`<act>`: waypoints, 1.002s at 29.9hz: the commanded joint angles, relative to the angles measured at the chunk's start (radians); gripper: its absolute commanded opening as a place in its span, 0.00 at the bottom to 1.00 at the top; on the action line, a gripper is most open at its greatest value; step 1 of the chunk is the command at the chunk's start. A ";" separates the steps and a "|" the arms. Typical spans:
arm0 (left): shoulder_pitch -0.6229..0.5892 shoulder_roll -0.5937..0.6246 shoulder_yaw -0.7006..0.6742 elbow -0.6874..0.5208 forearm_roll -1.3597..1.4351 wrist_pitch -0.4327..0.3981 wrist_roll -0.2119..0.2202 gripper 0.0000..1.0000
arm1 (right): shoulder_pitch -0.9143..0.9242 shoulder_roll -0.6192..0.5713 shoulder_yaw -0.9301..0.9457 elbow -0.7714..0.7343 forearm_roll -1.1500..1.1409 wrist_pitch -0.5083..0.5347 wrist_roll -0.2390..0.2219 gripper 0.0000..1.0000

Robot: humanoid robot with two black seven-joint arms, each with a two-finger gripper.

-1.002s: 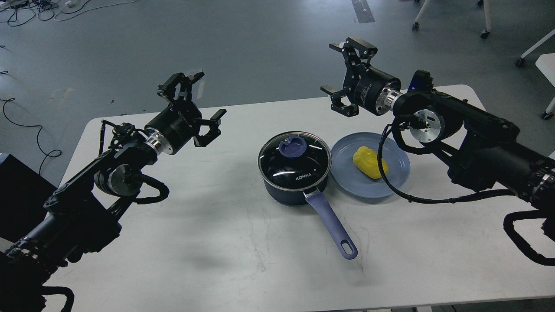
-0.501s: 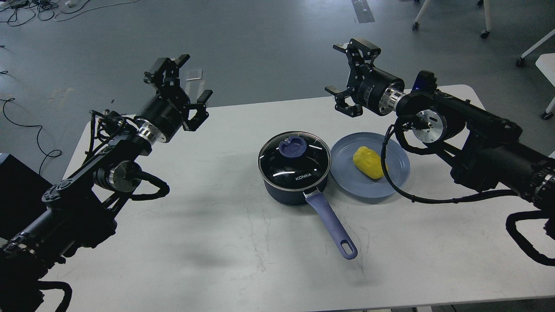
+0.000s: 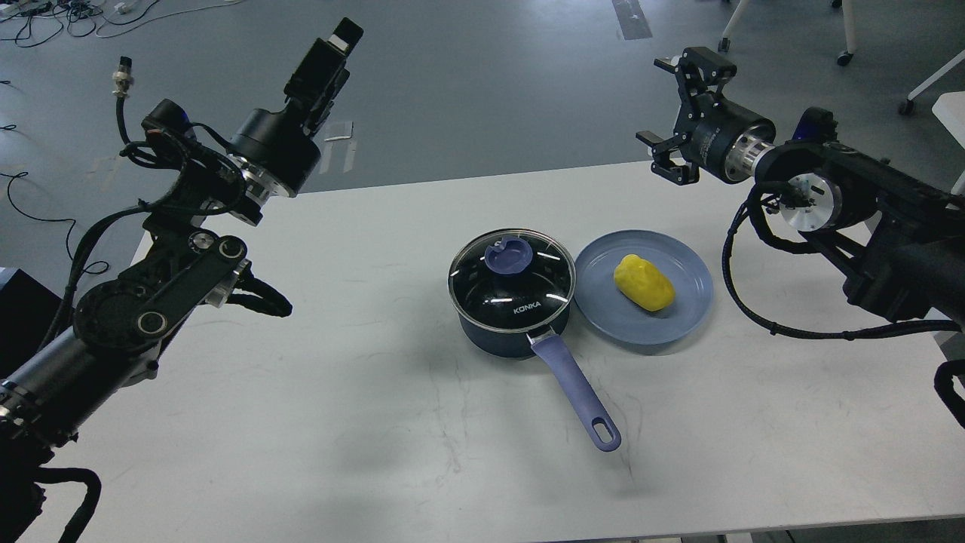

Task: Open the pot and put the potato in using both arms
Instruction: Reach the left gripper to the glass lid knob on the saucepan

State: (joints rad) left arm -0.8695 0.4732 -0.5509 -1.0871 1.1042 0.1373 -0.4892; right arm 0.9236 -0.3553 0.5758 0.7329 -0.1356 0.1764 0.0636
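Note:
A dark blue pot stands mid-table with its glass lid on, a blue knob on top and a purple handle pointing toward me. Right of it, touching the pot, a blue plate holds a yellow potato. My left gripper is raised high above the table's far left edge, seen edge-on, so its fingers cannot be told apart. My right gripper is open and empty, high above the far edge, beyond and to the right of the plate.
The white table has bare surface to the left of the pot and in front of it. A black box sits at the left edge. Cables and chair legs are on the floor behind.
The left arm has risen and the right arm has swung outward, away from the pot. The left gripper has lifted and turned edge-on; the right gripper has moved right. Pot, lid and potato have not moved.

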 commanded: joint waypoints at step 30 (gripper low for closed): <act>-0.008 -0.219 0.384 0.248 0.898 0.298 0.000 1.00 | -0.065 -0.106 0.027 0.045 0.007 -0.031 0.004 1.00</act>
State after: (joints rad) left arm -0.8783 0.2551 -0.1736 -0.8534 2.0016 0.4375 -0.4887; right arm 0.8600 -0.4722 0.6030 0.7781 -0.1285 0.1571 0.0675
